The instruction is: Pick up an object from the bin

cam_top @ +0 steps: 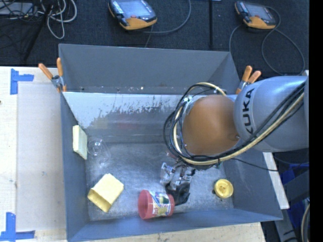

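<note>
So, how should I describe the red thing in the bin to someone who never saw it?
Find the grey bin, then the middle of its near wall, at the view's bottom. A small red container with a colourful label lies there on its side, by the gripper. Its neighbours, a block and a disc, are yellow.

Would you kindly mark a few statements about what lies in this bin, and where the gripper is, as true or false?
1. A red container lies on its side near the lower wall of the bin. True.
2. The gripper hangs over the yellow block. False: it is at the red container's right end, and the yellow block lies well to its left.
3. A round yellow thing lies to the right of the gripper. True.
4. The round yellow thing touches the red container. False: they lie apart, with the gripper between them.
5. A pale yellow pad rests against the bin's left wall. True.
</note>
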{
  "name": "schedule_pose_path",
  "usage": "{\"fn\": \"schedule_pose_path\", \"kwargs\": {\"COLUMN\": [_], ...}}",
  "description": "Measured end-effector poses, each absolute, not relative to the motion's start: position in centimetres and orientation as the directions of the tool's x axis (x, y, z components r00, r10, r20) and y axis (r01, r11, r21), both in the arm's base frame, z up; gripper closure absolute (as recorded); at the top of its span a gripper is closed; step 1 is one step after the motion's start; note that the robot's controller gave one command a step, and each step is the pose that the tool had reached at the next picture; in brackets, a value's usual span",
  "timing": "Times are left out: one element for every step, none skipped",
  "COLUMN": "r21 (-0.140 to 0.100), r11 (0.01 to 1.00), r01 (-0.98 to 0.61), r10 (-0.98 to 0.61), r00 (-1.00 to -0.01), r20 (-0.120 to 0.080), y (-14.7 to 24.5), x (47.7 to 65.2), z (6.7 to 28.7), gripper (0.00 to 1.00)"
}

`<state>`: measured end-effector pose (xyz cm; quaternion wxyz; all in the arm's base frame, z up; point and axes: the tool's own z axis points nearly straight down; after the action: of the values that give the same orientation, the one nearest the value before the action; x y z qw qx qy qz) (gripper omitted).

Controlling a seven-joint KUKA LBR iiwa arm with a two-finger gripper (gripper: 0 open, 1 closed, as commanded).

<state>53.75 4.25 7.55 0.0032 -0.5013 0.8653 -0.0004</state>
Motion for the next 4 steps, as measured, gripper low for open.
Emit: {"fn": "schedule_pose_path", "kwargs": {"r21": [-0.004,0.008,-0.004,0.001], "r11": [0.498,0.496,0.482,0.465], "r01": [-0.867,-0.868,-0.876,-0.885], "r10": [-0.867,-0.868,-0.876,-0.885], "r00": [-0.498,-0.496,-0.482,-0.465], "r20": [-0.005,0.003,-0.004,-0.002], "y": [4.2,4.1,4.6,2.1], "x": [53.8,53.1,53.9,53.0], "z": [7.5,11.3,14.5,26.4], "gripper": [1.0,1.0,1.0,1.0]}}
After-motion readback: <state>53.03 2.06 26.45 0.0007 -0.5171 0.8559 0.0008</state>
